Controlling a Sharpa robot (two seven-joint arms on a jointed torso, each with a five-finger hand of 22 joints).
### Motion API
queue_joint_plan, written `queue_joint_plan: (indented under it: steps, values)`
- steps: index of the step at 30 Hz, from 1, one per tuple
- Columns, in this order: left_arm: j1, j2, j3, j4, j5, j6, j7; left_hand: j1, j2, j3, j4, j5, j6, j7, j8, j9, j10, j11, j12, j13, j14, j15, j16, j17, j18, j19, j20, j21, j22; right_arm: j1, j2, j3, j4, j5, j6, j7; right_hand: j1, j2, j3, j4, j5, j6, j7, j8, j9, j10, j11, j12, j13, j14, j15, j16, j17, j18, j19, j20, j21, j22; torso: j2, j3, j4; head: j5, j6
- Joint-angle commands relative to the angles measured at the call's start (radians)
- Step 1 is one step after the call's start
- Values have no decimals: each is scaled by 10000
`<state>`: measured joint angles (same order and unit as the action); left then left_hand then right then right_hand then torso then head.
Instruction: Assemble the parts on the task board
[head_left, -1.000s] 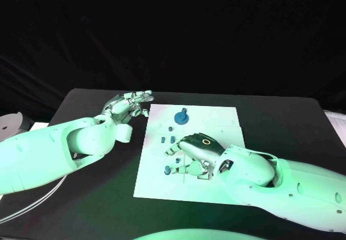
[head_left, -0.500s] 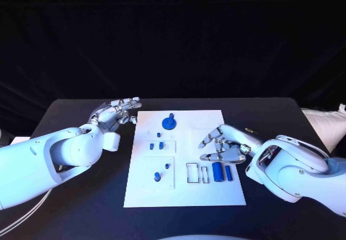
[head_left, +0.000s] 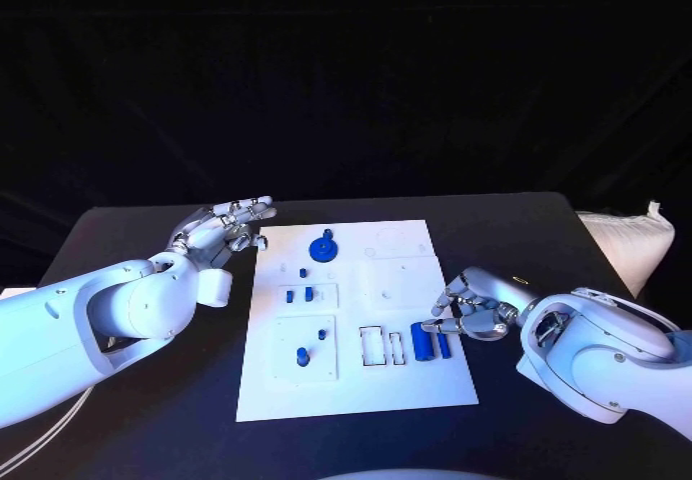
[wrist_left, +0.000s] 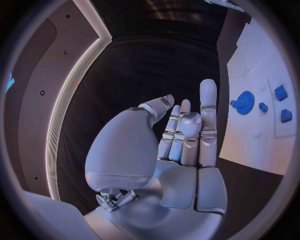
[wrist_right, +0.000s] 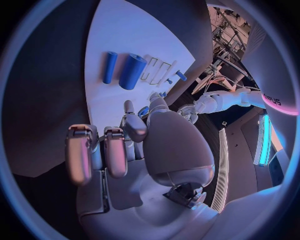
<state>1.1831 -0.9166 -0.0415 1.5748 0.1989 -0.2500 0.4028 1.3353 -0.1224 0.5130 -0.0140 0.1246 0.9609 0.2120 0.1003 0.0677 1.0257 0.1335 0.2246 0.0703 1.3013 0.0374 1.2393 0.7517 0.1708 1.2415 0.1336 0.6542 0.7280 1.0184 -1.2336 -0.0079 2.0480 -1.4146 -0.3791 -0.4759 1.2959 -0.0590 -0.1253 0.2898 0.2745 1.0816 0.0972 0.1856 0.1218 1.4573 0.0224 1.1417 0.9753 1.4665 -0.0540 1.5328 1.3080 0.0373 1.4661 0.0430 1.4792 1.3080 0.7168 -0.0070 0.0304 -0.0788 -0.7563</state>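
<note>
The white task board (head_left: 361, 390) lies in the middle of the black table. A blue gear (head_left: 325, 247) stands near its far edge, also seen in the left wrist view (wrist_left: 244, 102). Small blue parts (head_left: 299, 295) sit in the board's left half. A thick blue cylinder (head_left: 423, 340) and a thin one (head_left: 446, 345) lie side by side near the right edge; the right wrist view shows them as well (wrist_right: 132, 71). My right hand (head_left: 476, 305) hovers at the board's right edge just beyond the cylinders, fingers curled, holding nothing (wrist_right: 125, 145). My left hand (head_left: 224, 228) stays off the board's far left corner, fingers apart and empty (wrist_left: 181, 140).
A white bag (head_left: 627, 240) lies at the table's right edge. Bare black table (head_left: 534, 230) stretches beyond the right hand and along the board's near side. A pale cable (head_left: 43, 430) runs under my left arm.
The camera has shifted. My right hand has drawn back from the board's middle to its right edge, uncovering the two cylinders, and its fingers have curled in. The left hand has kept its place.
</note>
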Motion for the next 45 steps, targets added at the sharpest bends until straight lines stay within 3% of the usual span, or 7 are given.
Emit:
queue_joint_plan:
  steps: [1, 27, 30, 33, 38, 45]
  values:
    - [3, 4, 2, 11, -64, 237, 35, 4, 63, -17, -34, 3, -72, -17, 37, 12, -47, -2, 34, -1, -70, 16, 25, -3, 115, -88, -3, -42, -12, -51, 21, -8, 68, -747, 427, -890, -155, 21, -124, -3, -68, -73, -18, 72, 52, 175, -79, 2616, 4074, 927, -23, 44, 2015, -71, 548, 41, 41, 1438, -5, -15, 7, -40, -1]
    - [3, -32, -7, 24, -64, 236, 48, -18, 56, -26, -32, 0, -78, -15, 47, 12, -60, 1, 56, 0, -75, 20, 30, -9, 114, -92, -1, -41, -11, -445, 928, -19, -527, -1619, 1188, -1094, -303, 116, -263, 0, -126, -75, -43, 187, 189, 173, -97, 2639, 4159, 931, -35, 64, 2049, -76, 552, 34, 56, 1463, 17, -49, 36, 19, -75]
    - [3, -39, -7, 29, -64, 243, 49, -98, 57, -62, 5, -8, -76, -13, 72, 13, -90, 8, 93, 0, -83, 30, 40, -20, 111, -99, 9, -43, -12, -562, 1093, -20, -663, -1620, 1213, -1103, -297, 131, -263, -5, -124, -79, -44, 191, 196, 171, -98, 2636, 4160, 931, -35, 64, 2049, -77, 554, 34, 59, 1467, 13, -52, 56, -2, -87]
    - [3, -54, -8, 38, -64, 251, 43, -98, 57, -62, 5, -8, -76, -13, 72, 13, -90, 8, 93, 0, -83, 30, 40, -20, 111, -99, 9, -43, -12, -712, 1245, -20, -763, -1616, 1269, -1111, -262, 164, -261, -22, -122, -86, -47, 207, 219, 170, -100, 2638, 4173, 931, -37, 67, 2054, -79, 556, 32, 65, 1476, 26, -48, 67, 69, -114]
    - [3, -94, -11, 50, -64, 251, 37, -114, 58, -69, 12, -9, -78, -12, 76, 13, -98, 9, 102, 0, -86, 31, 41, -25, 111, -101, 11, -44, -13, -812, 1398, -20, -879, -1503, 1357, -1121, -192, 220, -264, -42, -101, -52, -63, 263, 275, 179, -112, 2653, 4209, 935, -44, 79, 2075, -83, 561, 28, 76, 1492, 28, -70, 122, 42, -149]
    - [3, -119, -13, 69, -64, 256, 31, -121, 59, -73, 15, -9, -79, -12, 79, 13, -103, 10, 107, 0, -88, 32, 42, -28, 110, -102, 12, -44, -13, -846, 1505, -20, -950, -1253, 1365, -1142, -152, 325, -302, -32, -6, 73, -113, 382, 386, 192, -151, 2661, 4254, 939, -73, 92, 2099, -91, 574, 9, 101, 1528, 25, -66, 103, 43, -148]
